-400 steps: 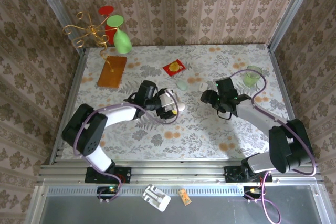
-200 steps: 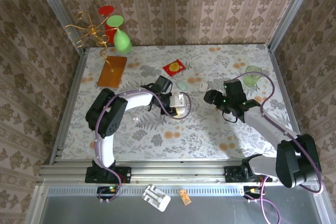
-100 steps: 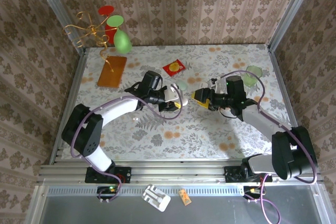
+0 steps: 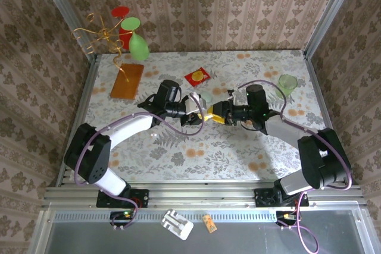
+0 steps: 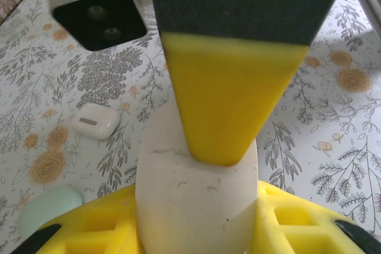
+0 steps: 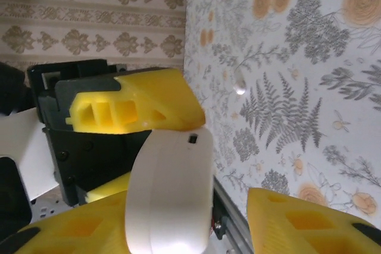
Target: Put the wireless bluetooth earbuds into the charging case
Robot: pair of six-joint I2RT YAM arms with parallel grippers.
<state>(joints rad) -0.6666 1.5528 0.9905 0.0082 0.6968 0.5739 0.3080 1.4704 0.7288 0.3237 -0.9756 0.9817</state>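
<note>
White and tiny, an earbud [image 4: 153, 136] lies on the table [image 4: 250, 147], near-left of both grippers. At the middle, the left gripper [image 5: 193, 236] clamps a white oval case [image 5: 196, 188]. The right gripper [image 6: 184, 230] stands open around it. Farther lies a pale green case [image 5: 47, 209].

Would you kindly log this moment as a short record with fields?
Left gripper: shut on the white charging case
Right gripper: open, one finger against that case
On the table: small white case, mint-green case
Far side: red packet, green cup
</note>
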